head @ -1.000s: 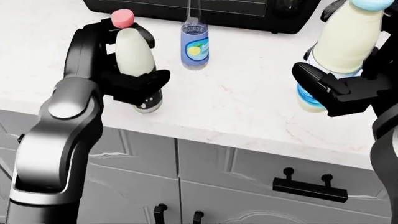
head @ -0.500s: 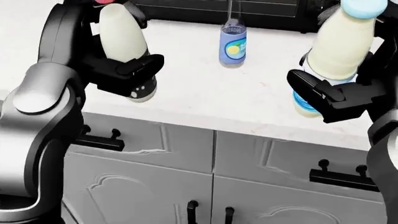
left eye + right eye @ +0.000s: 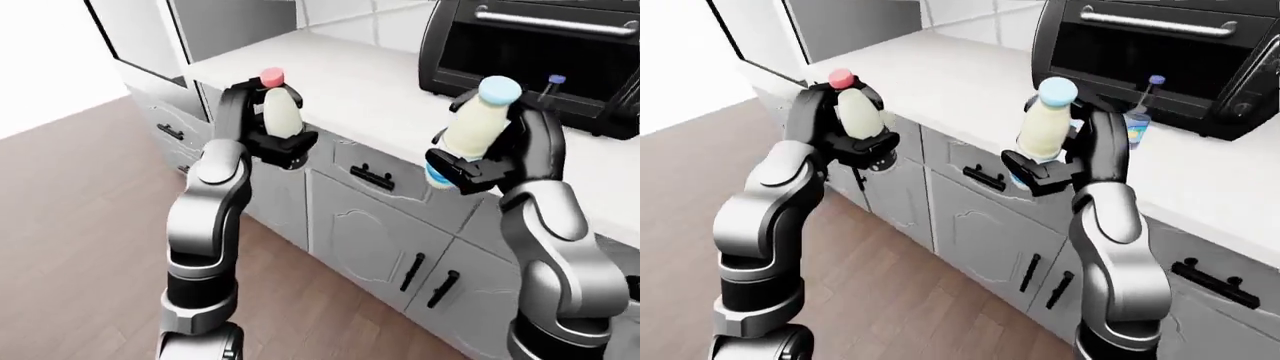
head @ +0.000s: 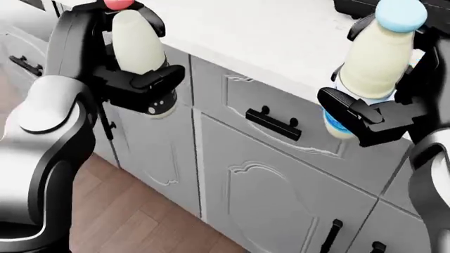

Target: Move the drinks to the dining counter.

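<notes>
Head view: two smooth, rigid, likely slippery milk bottles, pink-capped [image 4: 137, 45] and blue-capped [image 4: 376, 63], are clamped low on the body by the left fingers [image 4: 151, 79] and right fingers [image 4: 352, 113], caps well above them.

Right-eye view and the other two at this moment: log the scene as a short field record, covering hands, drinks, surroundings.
left hand: shut on pink-capped bottle, held upright
right hand: shut on blue-capped bottle, held upright
third drink: small blue-labelled bottle standing on the white counter, beside the black oven
bottle contents: both held bottles look pale cream
below the hands: grey cabinets with black handles, wood floor
dining counter: cannot tell from these views
</notes>
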Tool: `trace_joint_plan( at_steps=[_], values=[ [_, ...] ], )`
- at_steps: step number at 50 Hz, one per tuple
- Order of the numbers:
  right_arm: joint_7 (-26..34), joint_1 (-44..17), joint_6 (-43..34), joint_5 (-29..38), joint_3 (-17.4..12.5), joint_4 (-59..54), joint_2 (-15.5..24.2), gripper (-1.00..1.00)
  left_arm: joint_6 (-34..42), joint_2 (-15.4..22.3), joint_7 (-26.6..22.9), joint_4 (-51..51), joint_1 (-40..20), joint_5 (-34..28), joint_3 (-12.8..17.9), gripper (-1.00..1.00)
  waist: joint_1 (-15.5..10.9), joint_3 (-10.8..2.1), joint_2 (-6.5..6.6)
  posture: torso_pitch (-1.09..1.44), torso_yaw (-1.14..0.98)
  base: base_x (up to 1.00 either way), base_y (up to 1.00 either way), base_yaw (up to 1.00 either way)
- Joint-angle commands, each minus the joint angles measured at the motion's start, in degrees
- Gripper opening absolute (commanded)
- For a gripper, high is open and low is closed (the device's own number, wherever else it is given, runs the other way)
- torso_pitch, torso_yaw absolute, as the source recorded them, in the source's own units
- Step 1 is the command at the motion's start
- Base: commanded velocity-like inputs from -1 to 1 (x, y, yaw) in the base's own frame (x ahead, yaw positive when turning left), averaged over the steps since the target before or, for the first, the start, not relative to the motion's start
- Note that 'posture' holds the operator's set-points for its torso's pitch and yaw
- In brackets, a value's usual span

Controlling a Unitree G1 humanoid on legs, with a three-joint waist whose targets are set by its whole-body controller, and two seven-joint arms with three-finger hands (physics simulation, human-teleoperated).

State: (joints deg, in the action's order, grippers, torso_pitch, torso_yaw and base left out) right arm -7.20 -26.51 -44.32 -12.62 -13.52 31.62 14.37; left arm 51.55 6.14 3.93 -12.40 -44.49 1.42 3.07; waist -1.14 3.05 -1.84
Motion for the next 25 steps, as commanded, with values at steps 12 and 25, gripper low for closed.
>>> trace_joint_plan(
  at_steps=[12, 25],
  values=[
    [1.0, -1.4, 2.4, 0.3, 0.0, 2.7, 0.5, -1.00, -2.3, 0.4, 0.5, -2.7, -1.6, 0.0, 0.5, -1.00, -0.4, -1.06, 1.94, 0.00, 0.00, 0.33, 0.00, 0.68],
    [1.6, -1.5, 2.6, 1.6, 0.3, 2.6, 0.4, -1.00, -2.7, 0.5, 1.0, -2.5, -1.7, 0.4, 0.7, -1.00, -1.2, -0.73, -5.79, 0.00, 0.00, 0.53, 0.00, 0.80]
  ],
)
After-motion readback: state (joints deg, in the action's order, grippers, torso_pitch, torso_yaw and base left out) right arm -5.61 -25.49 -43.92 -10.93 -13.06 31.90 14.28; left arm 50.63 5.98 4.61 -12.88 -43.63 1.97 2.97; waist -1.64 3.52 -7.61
